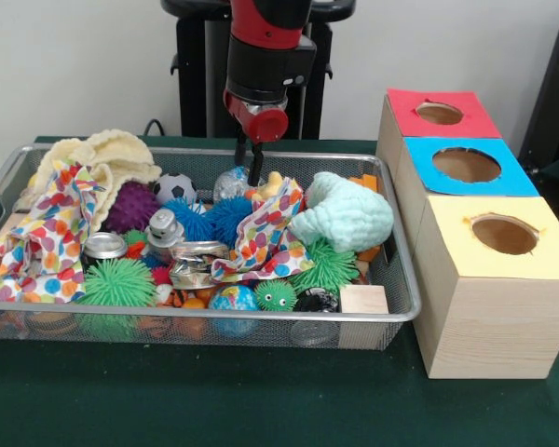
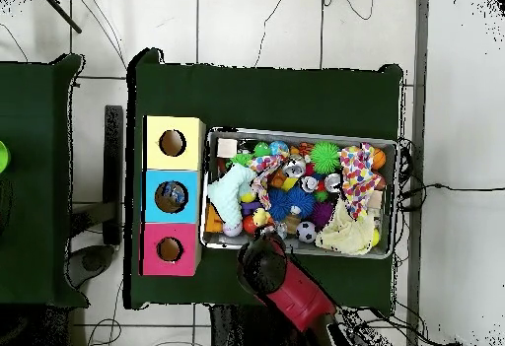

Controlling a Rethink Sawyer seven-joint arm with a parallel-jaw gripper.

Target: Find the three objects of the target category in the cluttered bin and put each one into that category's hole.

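A wire-mesh bin (image 1: pixel 402 300) sat heaped with spiky balls, patterned cloths, crushed cans and wooden blocks. Just beside the bin stood a row of three wooden boxes, each topped with one round hole: the red box (image 1: pixel 443 114), the blue box (image 1: pixel 466 166), the yellow box (image 1: pixel 503 235).

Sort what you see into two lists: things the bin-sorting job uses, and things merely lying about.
Job:
- wire mesh bin
- red-topped, blue-topped and yellow-topped wooden boxes with holes
- black gripper
- bin clutter, e.g. green spiky ball, spotted cloth

Lying about:
- second green-covered table
- pale tiled floor
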